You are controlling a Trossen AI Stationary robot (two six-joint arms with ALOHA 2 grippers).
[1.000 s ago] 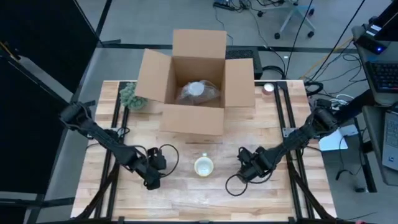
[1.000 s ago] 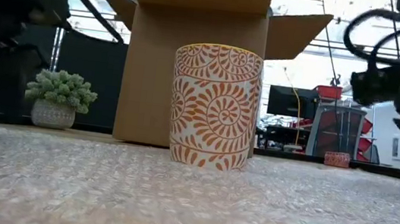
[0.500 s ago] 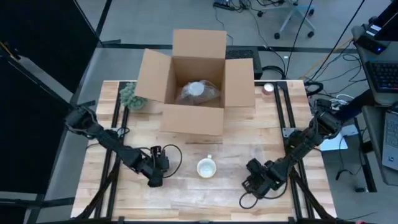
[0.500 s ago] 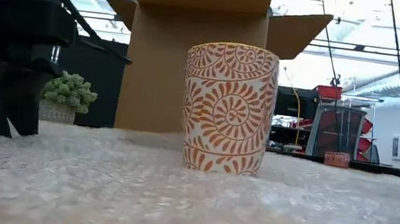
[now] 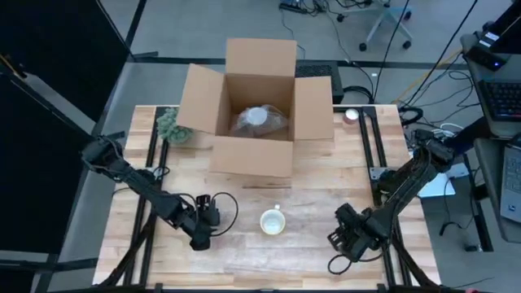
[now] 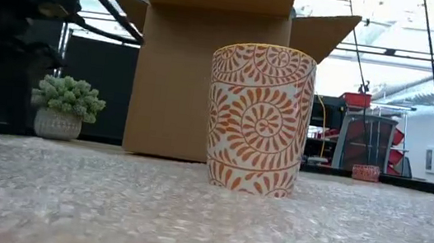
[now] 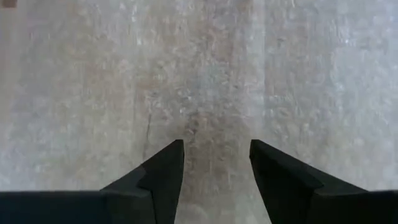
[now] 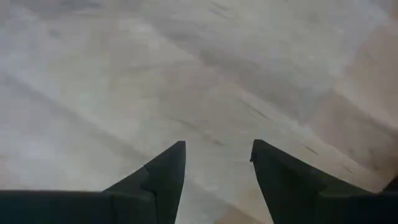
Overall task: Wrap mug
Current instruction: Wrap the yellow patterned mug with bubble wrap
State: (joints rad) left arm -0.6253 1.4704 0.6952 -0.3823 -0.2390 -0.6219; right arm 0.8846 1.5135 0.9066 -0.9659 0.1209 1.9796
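Both grippers, left (image 5: 198,237) and right (image 5: 340,238), wide open by the mug (image 5: 271,221) on bubble wrap (image 6: 108,199); one rough tug, easily tipped.

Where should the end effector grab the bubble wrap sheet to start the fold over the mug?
Probably the bubble wrap edge on the right end effector side, coming from above. The sheet lies flat under the upright mug, so only a border offers anything to pinch. Both end effectors, left too, are open over the sheet on either side of the mug. The exact edge is hard to make out.
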